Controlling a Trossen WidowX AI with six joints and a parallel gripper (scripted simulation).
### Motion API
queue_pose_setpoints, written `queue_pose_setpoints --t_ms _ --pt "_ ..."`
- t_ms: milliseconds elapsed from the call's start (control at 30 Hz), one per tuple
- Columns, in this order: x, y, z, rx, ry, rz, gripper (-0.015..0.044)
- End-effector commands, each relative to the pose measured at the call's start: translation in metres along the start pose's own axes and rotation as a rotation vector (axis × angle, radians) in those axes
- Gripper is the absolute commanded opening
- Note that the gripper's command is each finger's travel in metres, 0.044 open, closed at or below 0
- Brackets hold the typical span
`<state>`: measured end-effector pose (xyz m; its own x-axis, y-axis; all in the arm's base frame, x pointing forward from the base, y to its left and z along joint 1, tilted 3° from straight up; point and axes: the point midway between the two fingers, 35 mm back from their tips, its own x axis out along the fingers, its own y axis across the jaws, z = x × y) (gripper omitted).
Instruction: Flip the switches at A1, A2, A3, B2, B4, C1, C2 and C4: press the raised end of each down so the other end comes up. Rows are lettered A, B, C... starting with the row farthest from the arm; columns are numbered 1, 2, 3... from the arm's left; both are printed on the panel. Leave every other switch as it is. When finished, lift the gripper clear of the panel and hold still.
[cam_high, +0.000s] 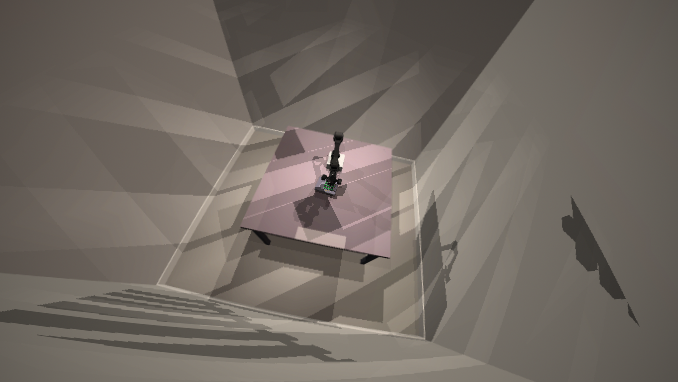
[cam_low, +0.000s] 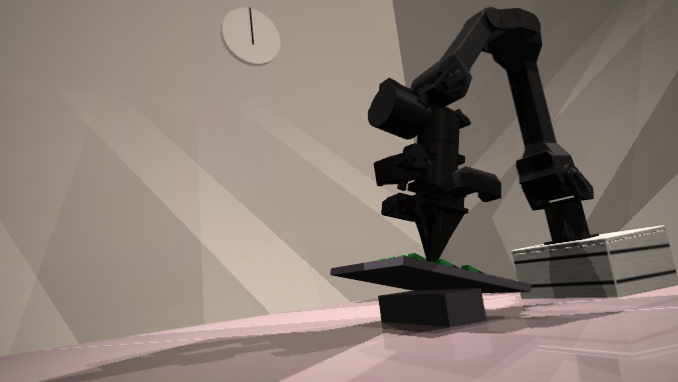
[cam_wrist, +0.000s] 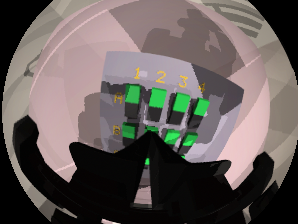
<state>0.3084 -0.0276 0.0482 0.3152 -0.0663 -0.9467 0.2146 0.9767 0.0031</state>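
Note:
The grey switch panel (cam_high: 322, 190) (cam_low: 450, 280) (cam_wrist: 125, 60) is tilted on a dark block. In the wrist view, switches A1 (cam_wrist: 132, 94), A2 (cam_wrist: 157, 97), A3 (cam_wrist: 181, 102) and A4 (cam_wrist: 201, 106) show green faces at the far side and dark parts nearer the arm. B1 (cam_wrist: 128, 131), B3 (cam_wrist: 171, 137) and B4 (cam_wrist: 189, 139) also show green. My gripper (cam_low: 434, 259) (cam_wrist: 150, 135) is shut and empty, its tips down at the panel by B2. The fingers hide most of B2 and row C; which ends are raised there I cannot tell.
The dark block (cam_low: 415, 309) carries the panel on the pink table (cam_high: 260, 210) (cam_low: 350, 360). The arm's base stands on a pale box (cam_low: 635, 270) behind the panel. Shadows fall across the panel and table.

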Motion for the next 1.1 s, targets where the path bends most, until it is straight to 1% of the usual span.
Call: queue_pose_setpoints --t_ms 0,1067 --pt "0.0012 0.0 0.0 0.002 0.0 0.0 0.0" --pt "0.0055 0.0 0.0001 0.002 -0.001 0.0 0.0"
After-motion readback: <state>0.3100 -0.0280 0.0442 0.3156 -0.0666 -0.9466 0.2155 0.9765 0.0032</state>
